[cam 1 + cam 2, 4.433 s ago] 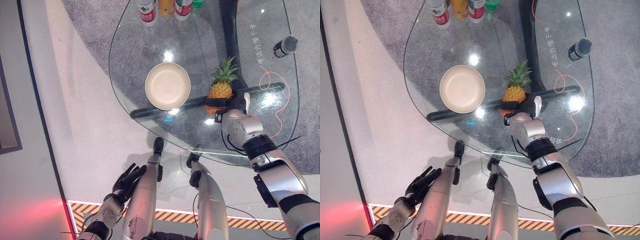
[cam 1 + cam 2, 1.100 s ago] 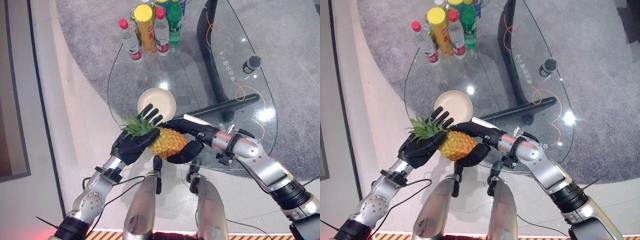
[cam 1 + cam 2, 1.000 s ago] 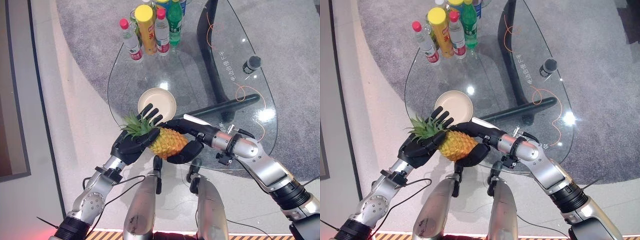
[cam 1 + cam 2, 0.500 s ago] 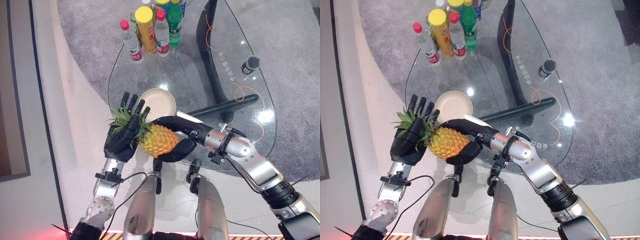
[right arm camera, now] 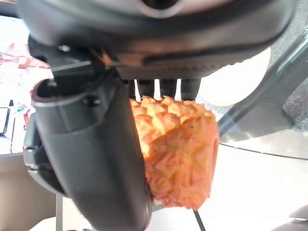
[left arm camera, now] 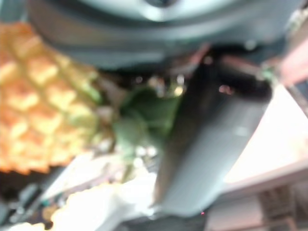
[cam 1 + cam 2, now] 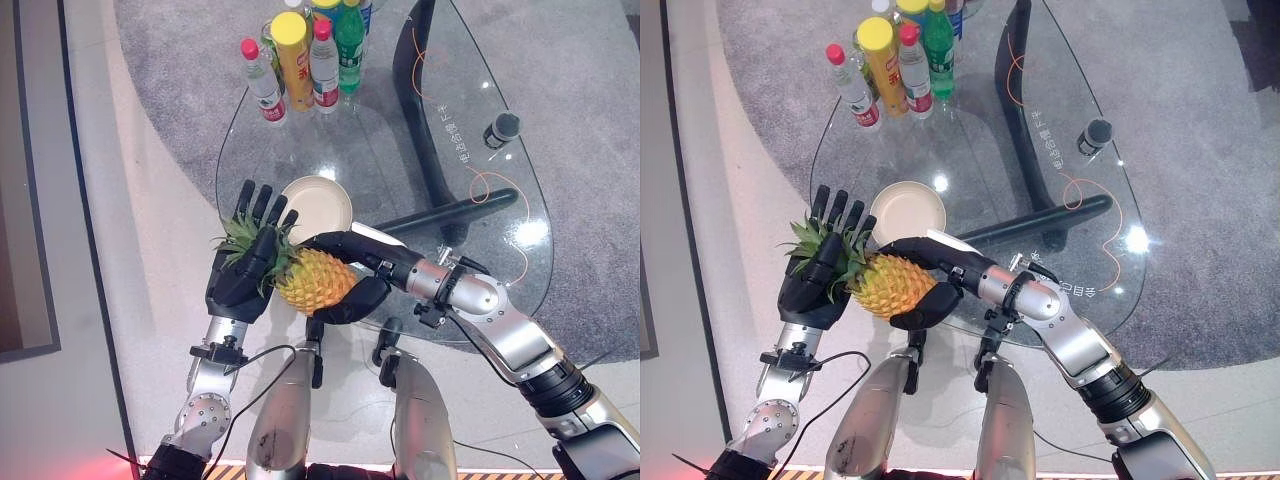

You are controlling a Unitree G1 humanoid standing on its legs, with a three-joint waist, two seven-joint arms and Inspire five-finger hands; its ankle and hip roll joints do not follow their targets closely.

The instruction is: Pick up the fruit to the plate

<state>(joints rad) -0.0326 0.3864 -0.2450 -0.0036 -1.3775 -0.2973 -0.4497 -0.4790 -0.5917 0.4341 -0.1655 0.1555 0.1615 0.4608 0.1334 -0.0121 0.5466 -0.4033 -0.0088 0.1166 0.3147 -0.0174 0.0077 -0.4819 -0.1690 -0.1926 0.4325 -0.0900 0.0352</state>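
Fingers of the right hand [image 7: 352,275] curl round the pineapple [image 7: 314,281]; the left hand [image 7: 243,268], fingers straight, cups its crown beside the plate [image 7: 322,199].

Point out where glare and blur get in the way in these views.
Left eye view: lamp glare spots on the glass table beside the plate. Left wrist view: the pineapple is badly out of focus. Right wrist view: the right hand is soft, the fruit sharper.
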